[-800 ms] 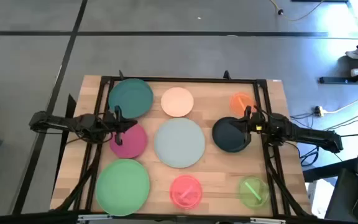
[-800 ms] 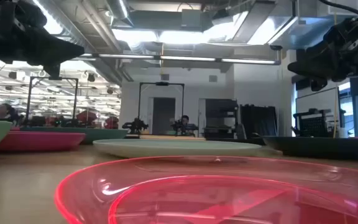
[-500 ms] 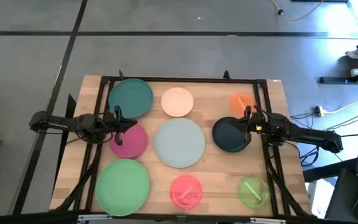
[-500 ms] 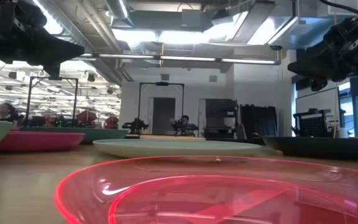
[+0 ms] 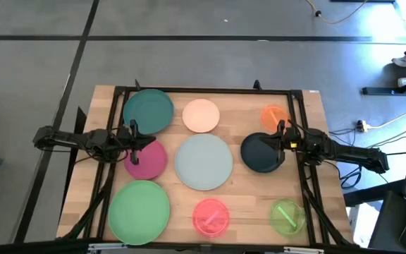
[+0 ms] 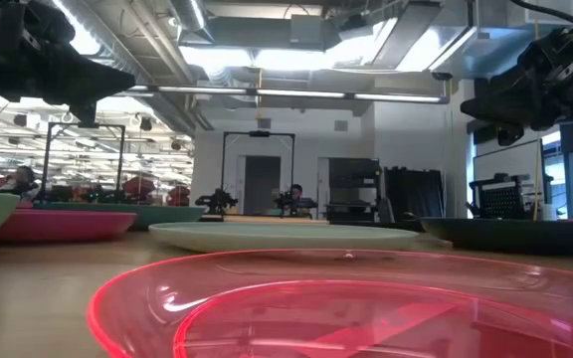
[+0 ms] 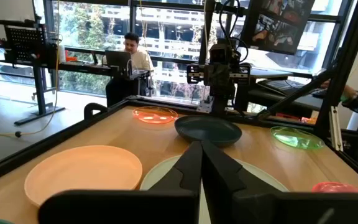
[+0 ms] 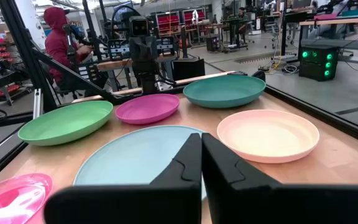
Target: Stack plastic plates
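Nine plates lie singly, flat on the wooden table: teal (image 5: 149, 111), peach (image 5: 201, 116), orange (image 5: 274, 115), dark navy (image 5: 262, 155), pale blue-grey (image 5: 204, 161), magenta (image 5: 146, 161), light green (image 5: 140, 204), pink (image 5: 211, 216) and lime (image 5: 286, 215). My left gripper (image 5: 149, 141) is shut and hovers over the magenta plate's far rim, its fingers (image 7: 201, 163) pointing toward the table's right. My right gripper (image 5: 268, 140) is shut above the navy plate, its fingers (image 8: 201, 158) pointing left toward the pale blue-grey plate (image 8: 135, 155). Both arms hang high above the table in the low view.
A black frame (image 5: 203, 90) runs along the table's far, left and right edges. Bare wood (image 5: 249, 201) shows between the plates. Beyond the table, a person in red (image 8: 58, 40) and a seated person (image 7: 132, 53) are in the room.
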